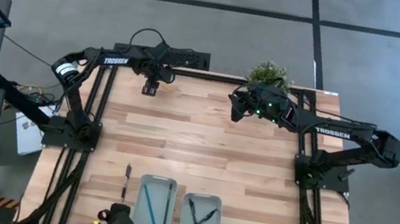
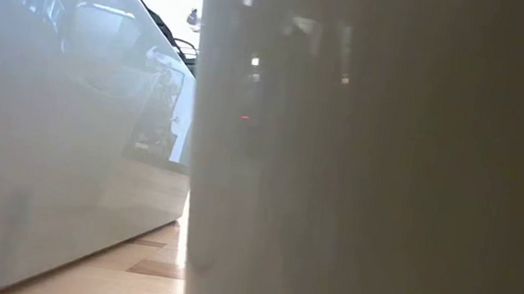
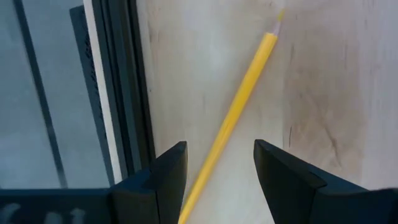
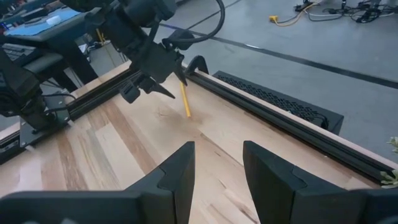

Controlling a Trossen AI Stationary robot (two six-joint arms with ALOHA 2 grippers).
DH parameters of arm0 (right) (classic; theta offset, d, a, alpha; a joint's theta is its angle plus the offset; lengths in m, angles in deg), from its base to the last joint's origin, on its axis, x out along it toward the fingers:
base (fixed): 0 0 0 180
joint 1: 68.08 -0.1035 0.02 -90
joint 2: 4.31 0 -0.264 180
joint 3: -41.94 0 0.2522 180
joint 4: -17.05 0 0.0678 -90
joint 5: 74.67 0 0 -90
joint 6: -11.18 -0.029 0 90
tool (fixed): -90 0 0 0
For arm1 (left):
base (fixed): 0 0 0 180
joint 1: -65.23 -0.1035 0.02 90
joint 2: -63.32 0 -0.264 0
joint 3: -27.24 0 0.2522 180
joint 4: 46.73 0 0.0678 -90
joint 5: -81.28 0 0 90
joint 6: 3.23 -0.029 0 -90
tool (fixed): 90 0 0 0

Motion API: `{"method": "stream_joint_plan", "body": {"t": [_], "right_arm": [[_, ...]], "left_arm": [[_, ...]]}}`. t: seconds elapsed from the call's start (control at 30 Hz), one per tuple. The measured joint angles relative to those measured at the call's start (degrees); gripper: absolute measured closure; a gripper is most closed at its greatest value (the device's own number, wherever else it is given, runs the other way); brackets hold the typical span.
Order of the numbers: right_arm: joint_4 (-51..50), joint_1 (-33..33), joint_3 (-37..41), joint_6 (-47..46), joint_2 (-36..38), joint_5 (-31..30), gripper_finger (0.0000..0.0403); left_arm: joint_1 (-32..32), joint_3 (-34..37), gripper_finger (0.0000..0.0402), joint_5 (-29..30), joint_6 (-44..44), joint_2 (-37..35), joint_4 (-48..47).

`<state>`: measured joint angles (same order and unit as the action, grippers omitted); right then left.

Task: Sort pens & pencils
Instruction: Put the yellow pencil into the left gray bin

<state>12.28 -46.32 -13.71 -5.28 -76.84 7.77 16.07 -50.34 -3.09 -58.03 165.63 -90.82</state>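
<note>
One yellow pencil [image 3: 239, 106] lay slantwise between the parted fingers [image 3: 166, 180] of my left gripper [image 3: 217, 174], near the table [image 3: 323, 93] edge rail; I judged closing off-centre could roll it aside, while the right gripper [image 4: 217, 165] waited open.

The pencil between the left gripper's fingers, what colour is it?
Yellow; the pencil shows best in the left wrist view.

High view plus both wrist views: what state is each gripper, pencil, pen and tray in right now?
left gripper: open, straddling the yellow pencil
right gripper: open, empty, above the table
yellow pencil: flat on the table, ungripped
left tray: holds one blue stick and one dark one
right tray: holds crossed dark pens
loose pen: on the table, unsorted
</note>
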Motion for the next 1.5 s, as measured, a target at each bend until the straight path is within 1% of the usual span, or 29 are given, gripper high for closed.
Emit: {"method": "stream_joint_plan", "body": {"t": [0.37,0.5,0.67,0.8,0.87,1.0,1.1,1.3,1.5], "right_arm": [[0.0,0.0,0.0,0.0,0.0,0.0,0.0246],[0.0,0.0,0.0,0.0,0.0,0.0,0.0246],[0.0,0.0,0.0,0.0,0.0,0.0,0.0246],[0.0,0.0,0.0,0.0,0.0,0.0,0.0246],[0.0,0.0,0.0,0.0,0.0,0.0,0.0246],[0.0,0.0,0.0,0.0,0.0,0.0,0.0246],[0.0,0.0,0.0,0.0,0.0,0.0,0.0246],[0.0,0.0,0.0,0.0,0.0,0.0,0.0246],[0.0,0.0,0.0,0.0,0.0,0.0,0.0246]], "left_arm": [[0.0,0.0,0.0219,0.4,-0.8,0.0,-0.6],[0.0,0.0,0.0194,0.4,-0.6,0.0,-1.9],[0.1,0.0,0.0156,0.5,-3.2,0.0,-3.1],[0.1,0.0,0.0148,2.4,-2.4,-0.1,-3.2],[0.1,0.0,0.0148,2.3,-1.4,-0.1,-3.1],[0.1,0.0,0.0149,0.2,-6.8,-0.1,-2.9],[0.2,0.0,0.0149,-1.9,-8.3,-0.1,-2.6],[0.2,0.0,0.0149,-2.8,-4.3,-0.1,-0.6],[0.7,0.0,0.0149,-6.7,-4.3,-0.1,-0.2]]}}
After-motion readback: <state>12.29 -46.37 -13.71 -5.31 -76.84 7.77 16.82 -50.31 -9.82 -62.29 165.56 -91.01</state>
